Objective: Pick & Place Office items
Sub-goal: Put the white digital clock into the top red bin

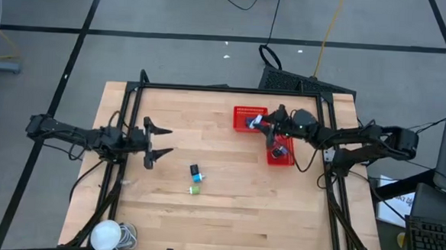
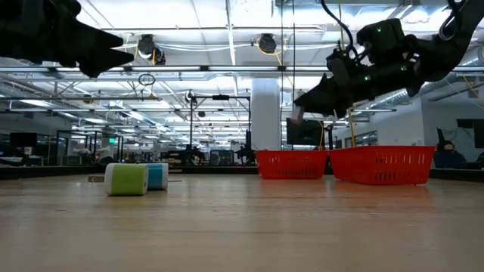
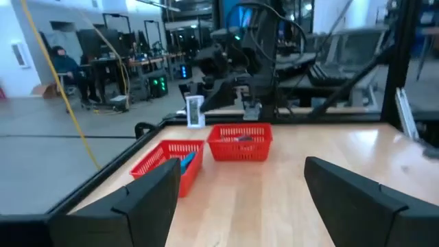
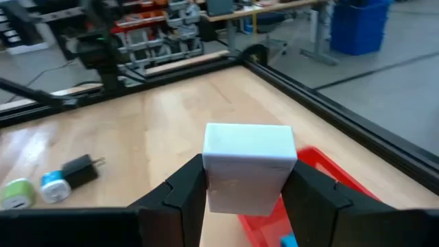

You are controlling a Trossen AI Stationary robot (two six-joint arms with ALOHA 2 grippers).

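Right gripper (image 4: pixel 243 189) grasps white block (image 4: pixel 248 165) (above red basket (image 1: pixel 248 119)); left gripper (image 1: pixel 166 142) released

A: The high view looks straight down on the whole worktop (image 1: pixel 226 209), both arms included; the low view sits at its surface, facing level into the room.

B: Each wrist view looks forward past its own dark fingers (image 3: pixel 357 199). The red baskets (image 2: pixel 382 165) show in high, low and left wrist views alike.
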